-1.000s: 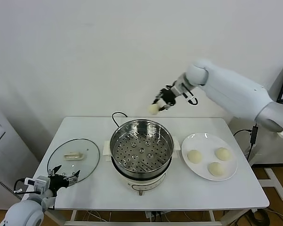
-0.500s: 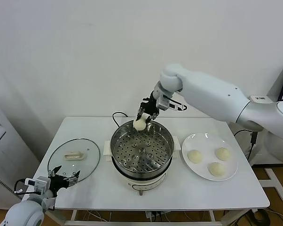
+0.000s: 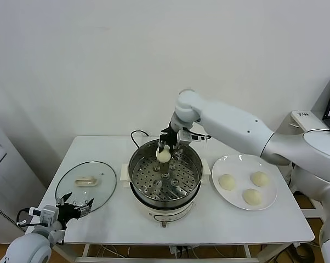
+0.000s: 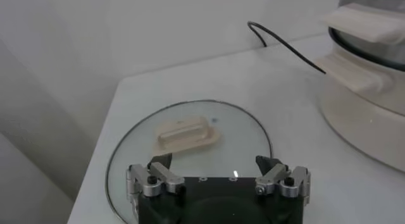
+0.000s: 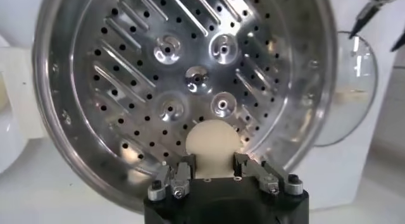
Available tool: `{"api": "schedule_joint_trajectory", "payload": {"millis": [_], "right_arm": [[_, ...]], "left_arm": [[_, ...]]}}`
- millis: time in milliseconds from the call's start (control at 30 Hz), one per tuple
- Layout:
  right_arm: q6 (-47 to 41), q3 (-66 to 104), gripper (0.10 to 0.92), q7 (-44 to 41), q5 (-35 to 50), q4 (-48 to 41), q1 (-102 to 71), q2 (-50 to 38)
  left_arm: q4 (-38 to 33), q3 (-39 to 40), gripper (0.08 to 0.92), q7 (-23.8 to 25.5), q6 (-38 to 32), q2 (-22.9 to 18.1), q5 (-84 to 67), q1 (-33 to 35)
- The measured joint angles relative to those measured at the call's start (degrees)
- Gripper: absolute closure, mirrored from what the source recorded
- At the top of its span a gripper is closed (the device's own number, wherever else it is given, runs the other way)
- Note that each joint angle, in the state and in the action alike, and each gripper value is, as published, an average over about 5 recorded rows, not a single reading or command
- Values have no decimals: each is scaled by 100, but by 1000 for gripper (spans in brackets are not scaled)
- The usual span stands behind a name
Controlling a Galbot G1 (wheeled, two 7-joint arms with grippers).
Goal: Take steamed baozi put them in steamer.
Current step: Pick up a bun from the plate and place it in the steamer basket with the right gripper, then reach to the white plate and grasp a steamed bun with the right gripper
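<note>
Table (image 3: 99, 224): white, spanning the lower half of the head view.

Steamer (image 3: 165, 176): round shiny steel pot on a white base with side handles, centre of the head view; black cord trails behind it. The right wrist view shows the perforated tray (image 5: 190, 80) closest, with holes, slots and round bosses.

Plate (image 3: 231, 164): flat, white, right of the steamer, carrying three steamed baozi (image 3: 226, 182), smooth cream-white rounds.

Glass lid (image 3: 66, 189): left of the steamer, cream handle (image 4: 187, 133); the left wrist view shows it closest.

Right gripper (image 3: 166, 147): inside the steamer's far rim, clenched on a fourth bun (image 5: 213, 146), held above the tray.

Left gripper (image 4: 218, 181): lower left of the head view, at the lid's near edge, fingers spread wide and empty.
</note>
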Motion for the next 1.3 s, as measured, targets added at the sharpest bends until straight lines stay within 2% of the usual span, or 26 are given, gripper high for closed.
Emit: {"api": "schedule_joint_trajectory", "payload": {"millis": [133, 233, 600, 733, 1100, 1300], "right_arm": [[0, 60, 629, 18, -205, 19, -156, 9], [-1, 111, 581, 49, -330, 13, -231, 21], [-3, 145, 266, -1, -128, -58, -123, -23], [-4, -16, 209, -143, 494, -139, 177, -152], [-83, -1270, 203, -667, 3188, -204, 1398, -972], [-972, -1981, 203, -886, 4315, -241, 1783, -1446]], "left_arm": [[-37, -16, 177, -1, 3, -3, 0, 18], [-59, -32, 177, -2, 4, -2, 0, 36], [-153, -107, 177, -26, -21, -30, 4, 155], [-168, -115, 177, -32, -33, -32, 7, 199], [-210, -144, 177, -40, -50, -28, 13, 287], [-239, -144, 177, -42, -49, -37, 13, 294]]}}
